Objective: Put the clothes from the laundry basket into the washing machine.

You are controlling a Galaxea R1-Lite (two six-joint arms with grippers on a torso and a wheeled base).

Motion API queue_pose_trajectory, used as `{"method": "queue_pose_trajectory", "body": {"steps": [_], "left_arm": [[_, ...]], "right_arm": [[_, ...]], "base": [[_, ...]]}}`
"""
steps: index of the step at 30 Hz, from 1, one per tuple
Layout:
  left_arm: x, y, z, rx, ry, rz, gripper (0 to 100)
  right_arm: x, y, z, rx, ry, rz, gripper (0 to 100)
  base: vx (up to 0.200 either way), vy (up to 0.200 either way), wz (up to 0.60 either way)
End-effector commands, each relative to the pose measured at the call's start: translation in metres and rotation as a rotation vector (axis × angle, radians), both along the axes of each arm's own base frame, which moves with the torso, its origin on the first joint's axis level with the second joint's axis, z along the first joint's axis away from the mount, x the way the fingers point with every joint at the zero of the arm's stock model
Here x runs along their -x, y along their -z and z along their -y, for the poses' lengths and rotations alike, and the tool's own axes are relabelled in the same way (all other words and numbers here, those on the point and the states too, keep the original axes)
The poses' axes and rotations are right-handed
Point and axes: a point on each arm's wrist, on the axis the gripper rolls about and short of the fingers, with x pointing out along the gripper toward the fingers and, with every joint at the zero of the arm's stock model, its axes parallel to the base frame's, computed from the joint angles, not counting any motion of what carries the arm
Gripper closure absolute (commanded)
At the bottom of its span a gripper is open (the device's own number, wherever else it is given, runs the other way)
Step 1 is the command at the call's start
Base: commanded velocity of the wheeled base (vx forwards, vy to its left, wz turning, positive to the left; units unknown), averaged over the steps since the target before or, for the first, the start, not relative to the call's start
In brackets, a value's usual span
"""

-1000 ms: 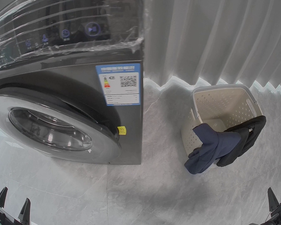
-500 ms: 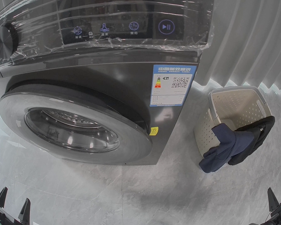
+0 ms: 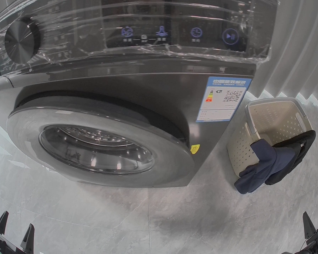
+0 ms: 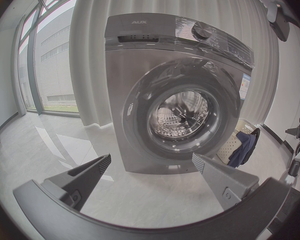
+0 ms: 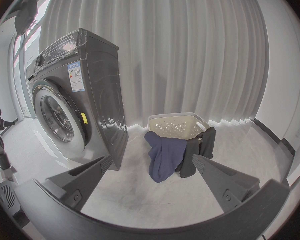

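Two items are listed: navy garment (image 3: 268, 161) and black garment (image 3: 297, 151), draped over laundry basket (image 3: 271, 103) rim, beside washing machine (image 3: 137, 85); door (image 3: 95, 149) seemingly shut. Left pincer (image 3: 17, 221) and right pincer (image 3: 315, 209) are spread open, empty.

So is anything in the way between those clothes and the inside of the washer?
Yes: the round door of the washer looks shut over the drum. The clothes hang over the rim of the basket, beside the washer. Between the right gripper and the clothes lies only bare floor.
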Motion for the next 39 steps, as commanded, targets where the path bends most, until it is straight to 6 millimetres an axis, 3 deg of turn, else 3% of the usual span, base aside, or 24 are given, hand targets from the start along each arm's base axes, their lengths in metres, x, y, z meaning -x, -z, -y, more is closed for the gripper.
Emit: {"method": "queue_pose_trajectory", "body": {"steps": [1,13,25,39], "left_arm": [[0.0,0.0048,0.0,0.001,0.0,-0.001,0],[-0.0001,0.0054,0.0,0.001,0.0,-0.004,0],[0.0,0.0048,0.0,0.001,0.0,-0.001,0],[0.0,0.0048,0.0,0.001,0.0,-0.001,0]], "right_arm": [[-0.0005,0.0051,0.0,0.001,-0.001,-0.008,0],[-0.0005,0.0051,0.0,0.001,-0.001,-0.008,0],[-0.0005,0.0051,0.0,0.001,-0.001,-0.008,0],[-0.0005,0.0051,0.0,0.001,-0.003,-0.008,0]], "base": [[0.0,0.2,0.0],[0.0,0.0,0.0],[0.0,0.2,0.0],[0.0,0.0,0.0]]}}
